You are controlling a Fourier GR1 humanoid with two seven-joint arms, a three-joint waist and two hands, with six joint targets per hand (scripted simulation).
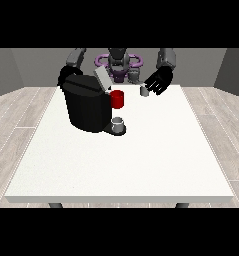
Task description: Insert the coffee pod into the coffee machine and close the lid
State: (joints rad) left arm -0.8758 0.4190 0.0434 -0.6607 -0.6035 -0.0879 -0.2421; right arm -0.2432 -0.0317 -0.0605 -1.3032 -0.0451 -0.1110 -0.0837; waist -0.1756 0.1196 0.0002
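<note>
A black coffee machine (pixel 87 107) stands on the table's left half, its grey lid (pixel 102 78) tilted up and open. On its right side is a red pod holder (pixel 118 99), and below that a grey cup (pixel 119 124) sits on the machine's base. A small grey coffee pod (pixel 144 91) stands on the table far right of the machine. The hand at the view's right (pixel 159 81) hovers just right of the pod with its fingers spread, close to it but not curled round it. The hand at the view's left (pixel 66 75) is mostly hidden behind the machine.
The white table (pixel 121 165) stretches wide toward the camera in front of the machine. The robot's torso with purple rings (pixel 119 62) is behind the far edge.
</note>
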